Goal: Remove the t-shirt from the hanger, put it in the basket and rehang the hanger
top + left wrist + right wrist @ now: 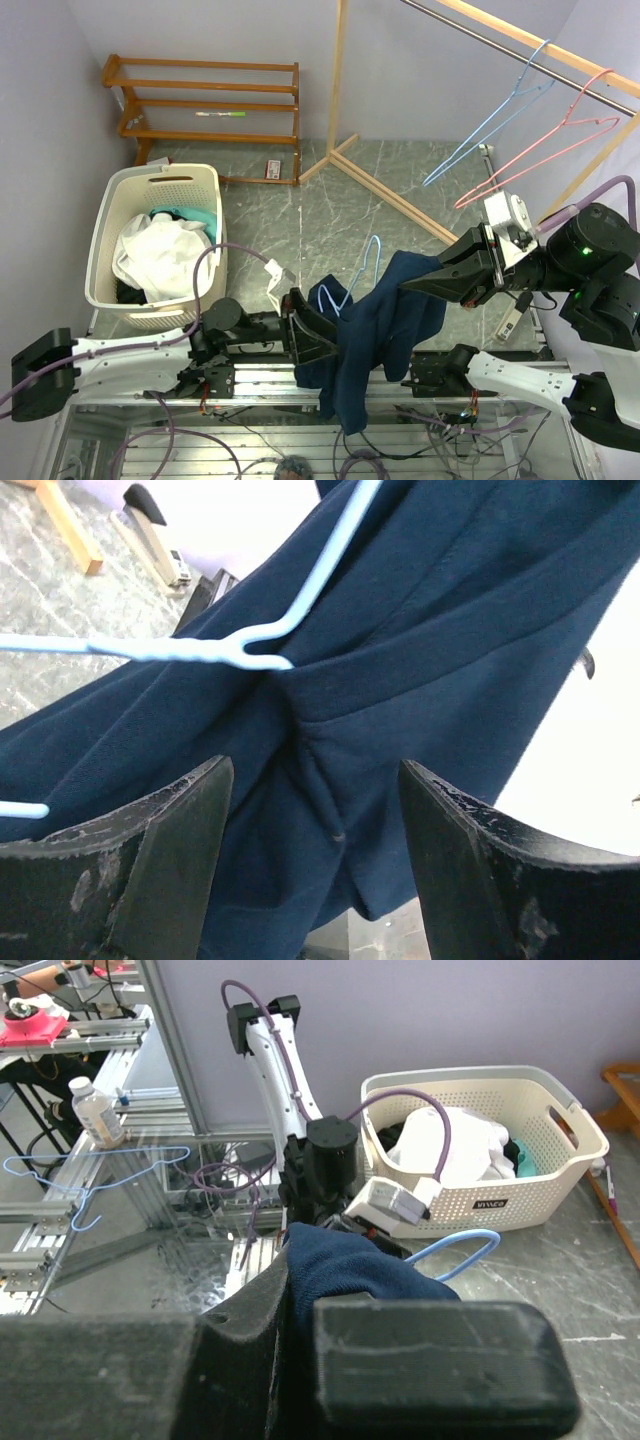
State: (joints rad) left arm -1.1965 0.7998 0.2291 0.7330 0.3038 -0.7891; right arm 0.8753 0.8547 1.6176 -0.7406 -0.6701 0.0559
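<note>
**Navy t-shirt slung between both arms, right of the laundry basket**

The navy t-shirt hangs in the air to the right of the cream laundry basket, seen from the top camera, and nearer the arm bases than the basket is. It is still on its pale blue wire hanger. The hanger's hook sticks up out of the collar on the side facing the basket, and its lower hem droops down past the bench frame.

The right fingers are on the far side of the shirt from the basket. They are pressed together on a bunch of navy cloth at the shirt's upper edge and hold that end highest. In the right wrist view the fabric bulges out from between the closed pads, with the basket beyond it.

The left fingers are on the basket side of the shirt and stand wide apart. In the left wrist view a fold of the shirt just below the hanger's twisted neck lies in the gap between them. Neither pad clearly presses on the cloth.

The basket stands on the grey floor and holds white clothes with something teal beside them. A low wooden rack sits behind the basket against the wall. A blue and a pink hanger hang on a rail far to the basket's right.
</note>
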